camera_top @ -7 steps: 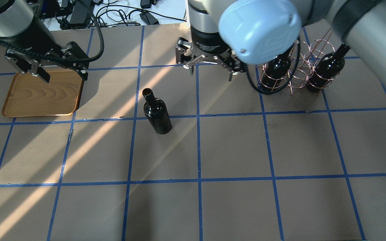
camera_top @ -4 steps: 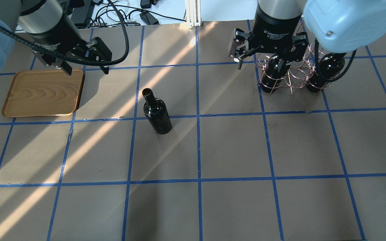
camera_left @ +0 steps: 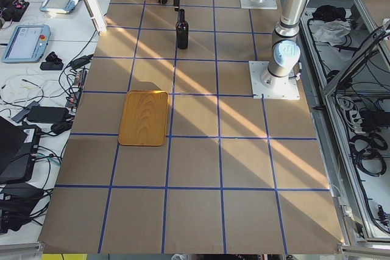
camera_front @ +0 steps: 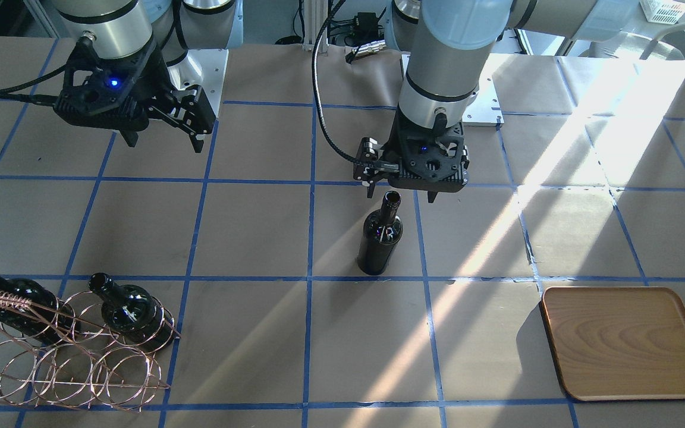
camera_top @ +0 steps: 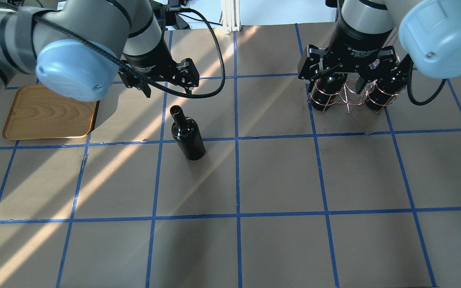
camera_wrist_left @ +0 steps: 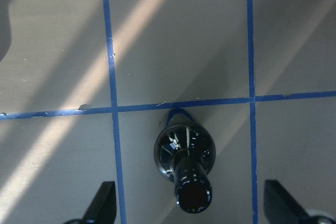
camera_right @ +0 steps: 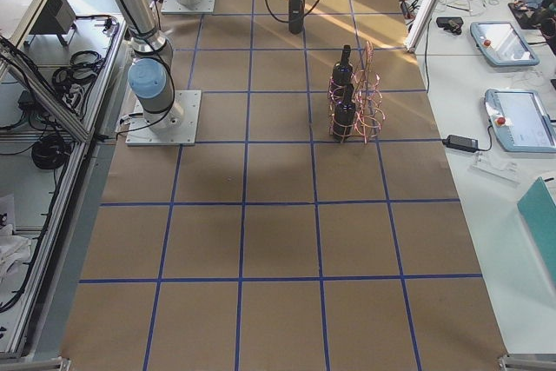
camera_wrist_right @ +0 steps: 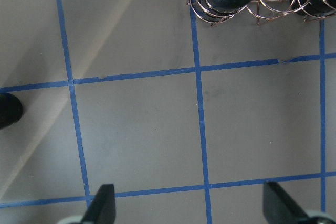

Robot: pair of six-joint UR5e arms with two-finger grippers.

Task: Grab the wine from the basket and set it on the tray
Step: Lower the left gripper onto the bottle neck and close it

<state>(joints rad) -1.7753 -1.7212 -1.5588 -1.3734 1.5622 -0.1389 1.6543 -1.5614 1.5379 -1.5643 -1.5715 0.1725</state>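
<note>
One wine bottle [camera_top: 187, 136] stands upright on the table, out of the basket; it also shows in the front view [camera_front: 380, 238] and from above in the left wrist view [camera_wrist_left: 185, 157]. My left gripper [camera_top: 169, 89] hangs open over its neck, a fingertip [camera_wrist_left: 103, 203] on each side, not touching. The copper wire basket [camera_top: 349, 99] holds two more bottles [camera_top: 328, 90] [camera_top: 385, 93]. My right gripper [camera_top: 332, 78] is open and empty, high above the table on the near side of the basket [camera_wrist_right: 262, 10]. The wooden tray [camera_top: 48, 114] lies empty at the left.
Brown paper with blue tape grid lines covers the table. Cables and devices lie beyond the far table edge [camera_top: 142, 18]. The arm bases [camera_left: 274, 80] stand on plates at the robot's side of the table.
My left gripper has moved right, from the near side of the tray to above the standing bottle. My right gripper has moved right to the near side of the basket. Both stayed open.
</note>
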